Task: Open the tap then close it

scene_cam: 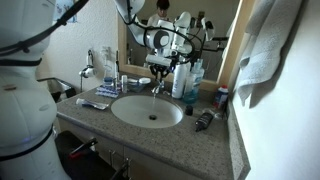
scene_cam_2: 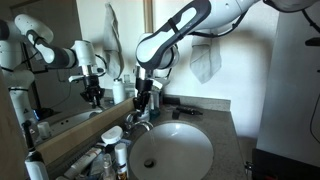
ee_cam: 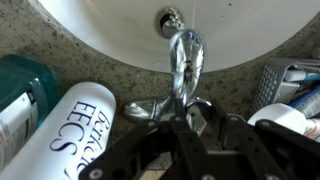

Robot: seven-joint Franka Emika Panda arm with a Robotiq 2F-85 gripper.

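Observation:
The tap (ee_cam: 183, 55) is a small chrome faucet at the back rim of the round white sink (ee_cam: 120, 30). In the wrist view its spout points over the basin and its lever handle (ee_cam: 140, 108) sticks out sideways. My gripper (ee_cam: 197, 118) is right over the tap's base, with its black fingers close together on either side of chrome at the handle's root. In both exterior views the gripper (scene_cam: 160, 68) (scene_cam_2: 143, 100) points down onto the tap (scene_cam: 157, 88) (scene_cam_2: 135, 122) behind the sink (scene_cam: 128, 117) (scene_cam_2: 190, 160).
A white bottle (ee_cam: 75, 125) lies close beside the tap, next to a teal object (ee_cam: 25, 80). A mesh basket (ee_cam: 290, 80) stands on the other side. Tall bottles (scene_cam: 185, 80) crowd the tap. A towel (scene_cam: 265, 45) hangs nearby. A dark object (scene_cam: 203, 120) lies on the counter.

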